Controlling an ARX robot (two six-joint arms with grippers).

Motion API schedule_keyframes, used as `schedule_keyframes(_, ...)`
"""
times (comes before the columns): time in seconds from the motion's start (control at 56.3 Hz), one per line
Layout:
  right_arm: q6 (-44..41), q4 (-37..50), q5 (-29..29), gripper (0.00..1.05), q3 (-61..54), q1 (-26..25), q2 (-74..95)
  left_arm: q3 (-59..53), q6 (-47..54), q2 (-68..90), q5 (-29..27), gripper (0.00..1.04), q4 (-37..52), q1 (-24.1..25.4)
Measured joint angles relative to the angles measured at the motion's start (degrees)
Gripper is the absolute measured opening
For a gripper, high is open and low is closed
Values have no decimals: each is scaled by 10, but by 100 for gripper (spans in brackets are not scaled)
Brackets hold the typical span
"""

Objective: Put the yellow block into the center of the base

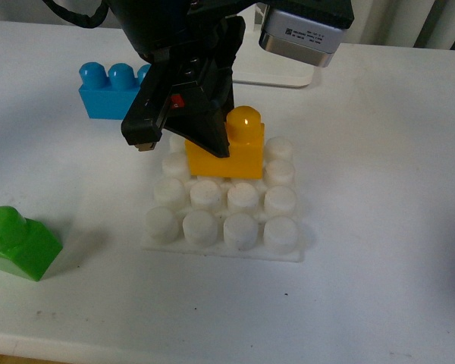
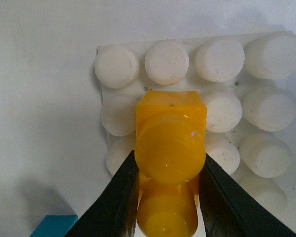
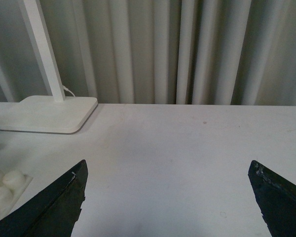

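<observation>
The left fingers (image 2: pixel 116 205) pinched the yellow block (image 1: pixel 239 155) from both sides; the block sat over the base (image 1: pixel 241 199), on the middle studs toward the far edge (I could not tell if it was pushed all the way down); white studs showed in front of it and on its sides. The right fingers (image 3: pixel 59 202) were spread wide apart with nothing between them, above the white worktop (image 1: pixel 379 189). A blue brick (image 1: pixel 114 91) stood behind the base to the left; a green brick (image 1: pixel 15 243) lay near the front left; a white lamp stand (image 3: pixel 47 113) sat farther back.
</observation>
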Motion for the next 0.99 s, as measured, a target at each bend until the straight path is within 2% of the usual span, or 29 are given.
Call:
schedule_keyframes(0.32,0,0,0,96,0,0,0,-19,0,12,-37,30,24,-16)
schedule_keyframes(0.568,0,0,0,96,0,0,0,-27,-1,12,-39,30,43,-22)
schedule_keyframes(0.746,0,0,0,96,0,0,0,-34,4,-2,-55,68,71,-14)
schedule_keyframes(0.852,0,0,0,96,0,0,0,-61,6,-43,-47,82,111,-11)
schedule_keyframes(0.923,0,0,0,96,0,0,0,-99,6,-113,-35,98,149,-1)
schedule_keyframes(0.994,0,0,0,96,0,0,0,-140,0,-174,-19,98,181,14)
